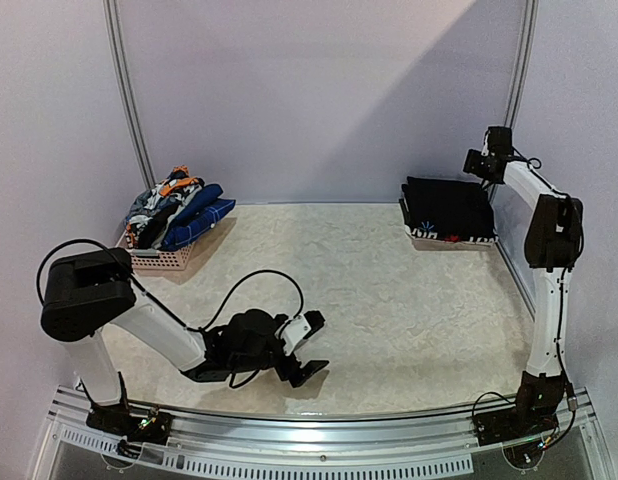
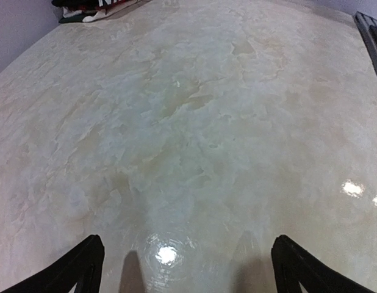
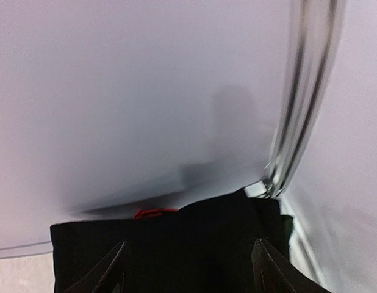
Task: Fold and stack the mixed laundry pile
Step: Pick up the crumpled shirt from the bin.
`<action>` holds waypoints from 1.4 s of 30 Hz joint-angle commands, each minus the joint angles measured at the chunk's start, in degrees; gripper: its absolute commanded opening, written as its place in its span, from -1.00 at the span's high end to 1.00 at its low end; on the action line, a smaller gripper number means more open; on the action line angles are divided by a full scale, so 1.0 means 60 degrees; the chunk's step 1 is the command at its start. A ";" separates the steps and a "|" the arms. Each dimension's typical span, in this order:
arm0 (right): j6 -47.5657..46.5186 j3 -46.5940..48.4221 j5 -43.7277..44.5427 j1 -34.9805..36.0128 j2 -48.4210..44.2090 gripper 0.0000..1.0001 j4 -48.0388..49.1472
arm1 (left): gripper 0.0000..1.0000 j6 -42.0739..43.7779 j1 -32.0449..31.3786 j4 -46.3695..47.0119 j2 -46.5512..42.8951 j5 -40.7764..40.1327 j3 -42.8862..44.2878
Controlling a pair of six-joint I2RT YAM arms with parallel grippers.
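The mixed laundry pile (image 1: pixel 175 208), with blue, orange and grey pieces, is heaped in a pale lattice basket (image 1: pixel 161 260) at the back left. A folded stack (image 1: pixel 447 210) with a black garment (image 3: pixel 176 244) on top lies at the back right, also seen far off in the left wrist view (image 2: pixel 91 9). A red edge (image 3: pixel 153 213) peeks out behind the black garment. My right gripper (image 1: pixel 473 164) hangs open just above the stack with nothing between its fingers (image 3: pixel 191 268). Low over the bare table near the front, my left gripper (image 1: pixel 314 348) is wide open and empty (image 2: pixel 188 262).
The marbled tabletop (image 1: pixel 369 290) stretches between basket and stack. Lilac walls close the back and right side, with a metal corner post (image 3: pixel 301 104) beside the stack. A metal rail (image 1: pixel 319 425) runs along the front edge.
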 commanded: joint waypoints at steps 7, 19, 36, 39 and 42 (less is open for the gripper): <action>0.0584 -0.0614 -0.2147 0.0094 0.0018 -0.37 0.0689 | -0.96 -0.0265 0.0185 0.0155 -0.0470 -0.0291 -0.0253; 0.1371 0.0638 -0.3133 0.0092 0.1504 -0.35 0.0206 | -0.96 -0.0301 0.0411 0.0288 -0.0299 -0.0046 -0.0236; 0.1174 0.0984 -0.2805 0.0086 0.1669 -0.33 -0.0195 | -0.96 -0.0430 0.0846 0.0366 -0.0463 0.0226 -0.0316; 0.1048 0.0539 -0.2645 0.0167 0.1093 -0.32 -0.0011 | -0.96 -0.0437 0.0851 0.0109 -0.0744 0.0034 -0.0338; 0.0928 0.0082 -0.2467 0.0310 0.0470 -0.32 0.0179 | -0.95 -0.0436 0.0853 -0.0196 -0.1177 -0.0273 -0.0397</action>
